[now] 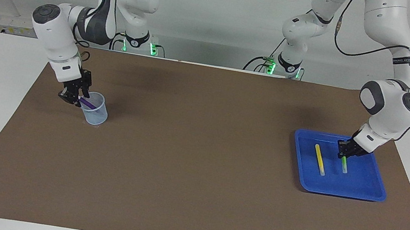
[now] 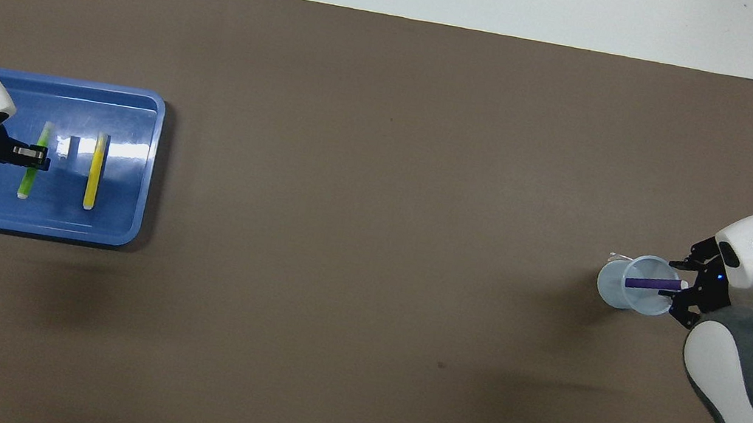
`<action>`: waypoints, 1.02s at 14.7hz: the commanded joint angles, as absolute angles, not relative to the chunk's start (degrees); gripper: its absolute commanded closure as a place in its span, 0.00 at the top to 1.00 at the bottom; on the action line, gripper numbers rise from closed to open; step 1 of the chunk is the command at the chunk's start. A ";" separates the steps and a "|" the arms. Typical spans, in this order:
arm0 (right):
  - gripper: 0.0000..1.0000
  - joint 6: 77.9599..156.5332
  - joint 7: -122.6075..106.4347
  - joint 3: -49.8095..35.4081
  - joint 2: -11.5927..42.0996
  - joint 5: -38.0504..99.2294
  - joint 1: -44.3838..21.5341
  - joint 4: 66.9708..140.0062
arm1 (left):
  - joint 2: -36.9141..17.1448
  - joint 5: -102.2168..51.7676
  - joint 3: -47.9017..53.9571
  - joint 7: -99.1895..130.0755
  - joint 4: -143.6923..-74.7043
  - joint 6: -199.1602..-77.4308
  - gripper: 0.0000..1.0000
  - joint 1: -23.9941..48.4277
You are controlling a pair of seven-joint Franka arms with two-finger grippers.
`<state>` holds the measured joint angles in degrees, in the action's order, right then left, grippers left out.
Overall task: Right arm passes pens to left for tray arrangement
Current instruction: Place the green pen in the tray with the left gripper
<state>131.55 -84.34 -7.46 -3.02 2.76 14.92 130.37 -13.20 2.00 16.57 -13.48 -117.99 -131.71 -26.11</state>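
Note:
The blue tray (image 1: 342,192) (image 2: 46,226) sits at the left arm's end of the table. A yellow pen (image 1: 319,159) (image 2: 95,171) lies flat in it. My left gripper (image 1: 344,151) (image 2: 35,155) is low inside the tray, shut on the green pen (image 1: 344,166) (image 2: 28,178), which runs alongside the yellow one, close to the tray floor. At the right arm's end, a purple pen (image 1: 87,103) (image 2: 649,284) leans in a see-through cup (image 1: 94,112) (image 2: 640,284). My right gripper (image 1: 75,96) (image 2: 687,291) is at the pen's upper, whitish end, at the cup's rim.
A brown mat (image 1: 194,180) covers most of the white table. The cup stands on it near the mat's edge at the right arm's end. The tray lies near the mat's edge at the left arm's end.

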 commanded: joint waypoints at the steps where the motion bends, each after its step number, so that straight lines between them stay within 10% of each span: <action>1: 0.45 132.45 -85.25 -7.73 -2.90 1.23 15.29 130.87 | -15.38 4.21 17.14 -12.74 -117.86 -135.17 0.00 -26.98; 6: 0.45 132.01 -86.04 -7.73 -2.90 1.23 16.00 130.87 | -16.43 6.94 17.14 -12.39 -117.95 -137.11 0.00 -26.98; 10: 0.45 132.01 -86.04 -7.73 -2.90 1.14 16.08 130.87 | -16.70 7.03 17.23 -12.39 -117.86 -137.28 0.57 -26.98; 15: 0.45 132.28 -86.22 -7.65 -2.99 0.53 16.43 130.87 | -16.70 7.03 17.23 -12.48 -117.51 -137.11 0.59 -26.98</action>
